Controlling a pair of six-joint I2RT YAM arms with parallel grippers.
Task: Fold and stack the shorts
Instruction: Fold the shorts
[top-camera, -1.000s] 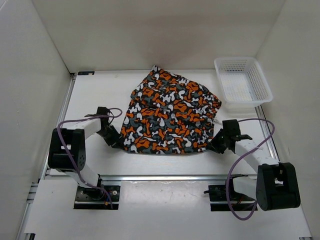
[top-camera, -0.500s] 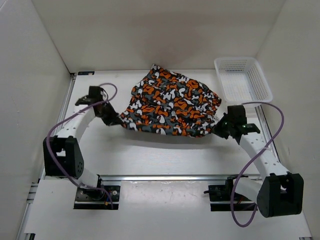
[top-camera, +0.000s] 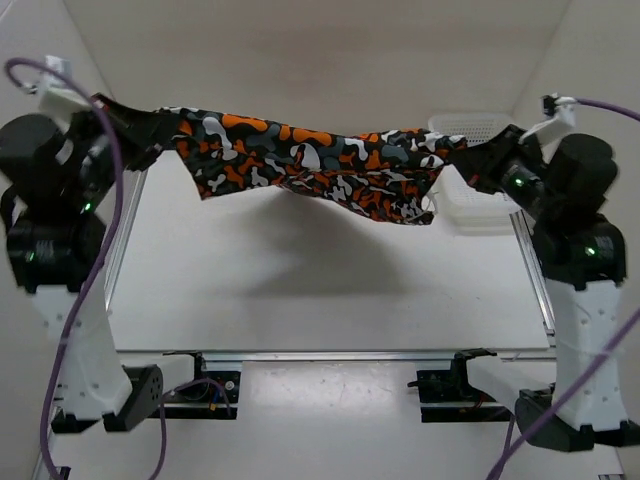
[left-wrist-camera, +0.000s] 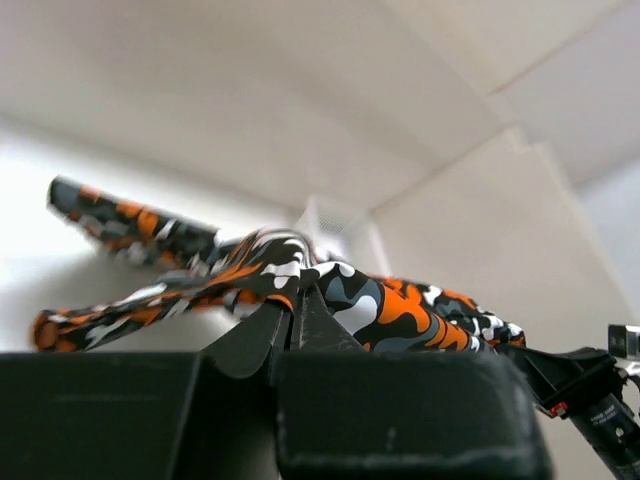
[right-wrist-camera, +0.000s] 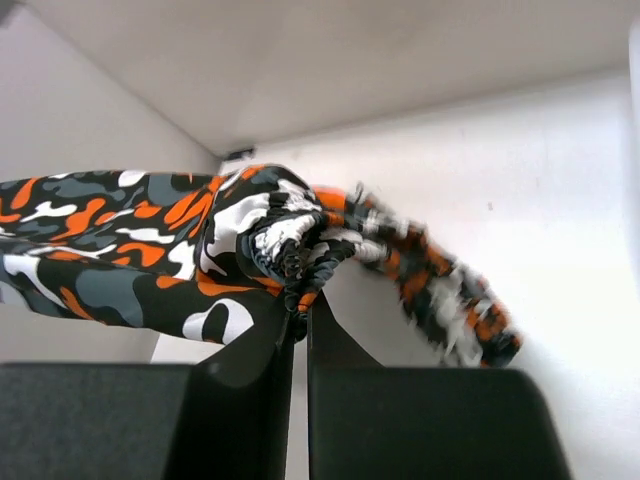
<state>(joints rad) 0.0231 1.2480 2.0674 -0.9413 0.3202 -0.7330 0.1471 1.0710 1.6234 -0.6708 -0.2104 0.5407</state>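
Observation:
The shorts, orange, black, grey and white camouflage cloth, hang stretched in the air between both arms, high above the table. My left gripper is shut on their left end; in the left wrist view the cloth bunches at the tips of the closed gripper. My right gripper is shut on the right end, and in the right wrist view the gathered edge sits pinched in the closed gripper. The cloth sags in the middle and lower right.
A white mesh basket stands at the back right, partly hidden behind the right arm and the shorts. White walls close in the table on three sides. Purple cables loop from both arms.
Both arms have risen from table level with the shorts. The cloth, flat on the table a second ago, now hangs stretched between the two raised grippers.

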